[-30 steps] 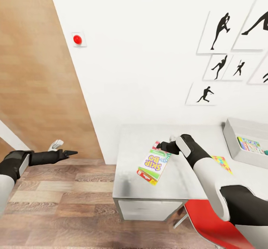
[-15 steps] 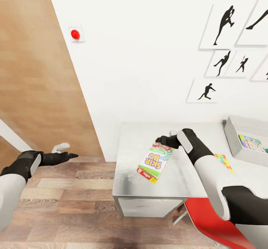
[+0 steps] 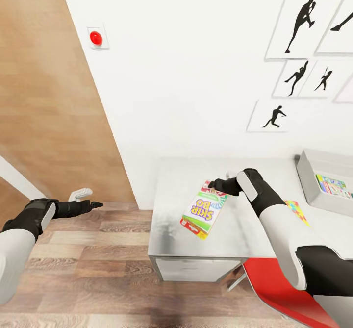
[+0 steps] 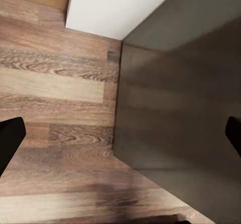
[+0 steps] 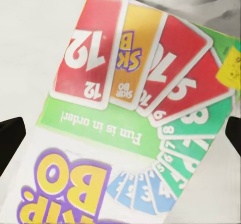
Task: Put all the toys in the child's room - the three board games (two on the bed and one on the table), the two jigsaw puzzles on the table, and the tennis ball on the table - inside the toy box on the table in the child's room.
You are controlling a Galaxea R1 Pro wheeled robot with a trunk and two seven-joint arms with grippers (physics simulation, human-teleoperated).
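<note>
A SKIP-BO board game (image 3: 203,209) lies slanted on the pale table (image 3: 171,186). Its far end sits under my right gripper (image 3: 213,185). In the right wrist view the printed cover (image 5: 135,118) spans the space between the fingertips (image 5: 10,136), and that gripper (image 5: 120,133) is open. I cannot tell whether the fingers touch the box. The grey toy box (image 3: 310,171) stands at the table's right end with a colourful game box (image 3: 333,186) inside. A jigsaw puzzle (image 3: 297,211) peeks out behind my right forearm. My left gripper (image 3: 94,204) (image 4: 120,138) is open over the wood floor.
A red chair (image 3: 279,289) is tucked under the table's front, beside a white drawer unit (image 3: 196,269). A brown wooden door (image 3: 49,97) fills the left. The table's dark side panel (image 4: 181,108) faces my left gripper.
The whole picture has shifted a little, so the camera has moved. My right gripper stays over the game's far end. The left forearm has stayed at about the same height in the view.
</note>
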